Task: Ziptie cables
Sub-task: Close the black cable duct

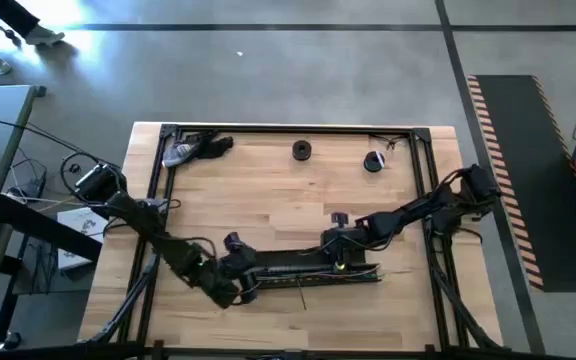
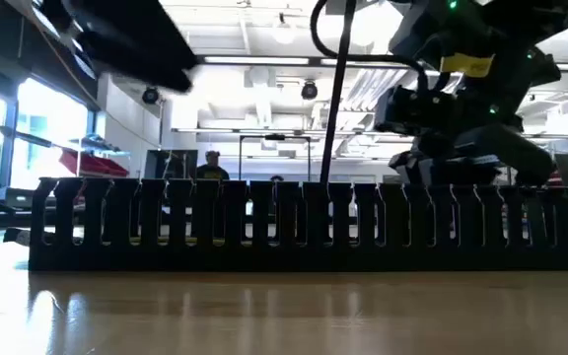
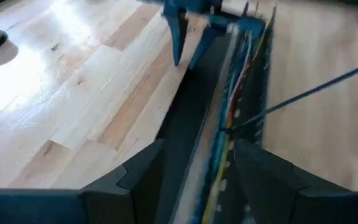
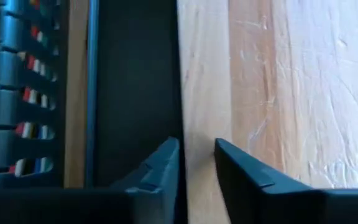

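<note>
A little forward of the tabletop's (image 1: 268, 210) middle you have the black slotted channel (image 1: 313, 271), and the cables (image 3: 229, 121) lie inside it, running its length. Your left tool (image 3: 199, 163) sits at the channel's left end, its fingers (image 3: 138, 171) spread apart to either side of the bundle without clamping it. Your right tool (image 4: 196, 155) hangs over the edge of the flat black strip beside the channel, fingers parted by a narrow gap, holding nothing. Two small dark round objects (image 1: 301, 150) rest near the back edge.
</note>
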Tool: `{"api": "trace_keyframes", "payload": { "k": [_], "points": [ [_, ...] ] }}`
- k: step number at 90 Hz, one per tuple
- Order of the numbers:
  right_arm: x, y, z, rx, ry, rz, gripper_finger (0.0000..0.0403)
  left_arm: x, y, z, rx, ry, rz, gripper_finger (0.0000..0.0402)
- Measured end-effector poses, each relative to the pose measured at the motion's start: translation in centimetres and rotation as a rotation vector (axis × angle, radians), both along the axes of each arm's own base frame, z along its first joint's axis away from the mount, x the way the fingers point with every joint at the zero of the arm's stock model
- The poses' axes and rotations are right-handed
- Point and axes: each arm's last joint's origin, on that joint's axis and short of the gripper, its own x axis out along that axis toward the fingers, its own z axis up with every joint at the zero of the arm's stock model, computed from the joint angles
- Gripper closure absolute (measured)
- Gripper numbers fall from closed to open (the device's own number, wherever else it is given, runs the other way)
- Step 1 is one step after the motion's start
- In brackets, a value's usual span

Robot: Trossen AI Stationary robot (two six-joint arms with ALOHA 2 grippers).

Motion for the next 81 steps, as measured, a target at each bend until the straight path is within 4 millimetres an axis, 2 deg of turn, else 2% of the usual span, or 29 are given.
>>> {"api": "trace_keyframes", "payload": {
  "k": [8, 28, 53, 68, 81],
  "points": [
    [0.0, -0.2, 0.0, -0.009, -0.002, -0.011, 0.0393, 1.1, 1.3, -0.9, 0.05, 0.028, 0.04, 0.0237],
    [0.2, 0.6, 1.7, -0.149, -0.034, -0.023, 0.0401, 2.6, 4.1, -1.4, 0.124, 0.106, 0.04, 0.0247],
    [-0.1, 2.8, 3.6, -0.428, -0.085, 0.014, 0.0403, 3.9, 6.8, -2.1, 0.193, 0.216, -0.028, 0.022],
    [-0.6, 4.4, 4.0, -0.552, -0.133, 0.039, 0.0403, 4.8, 8.4, -4.4, 0.212, 0.311, -0.02, 0.0206],
    [-1.0, 5.4, 4.0, -0.57, -0.147, 0.071, 0.0402, 5.3, 9.1, -6.4, 0.205, 0.381, -0.029, 0.0205]
  ]
}}
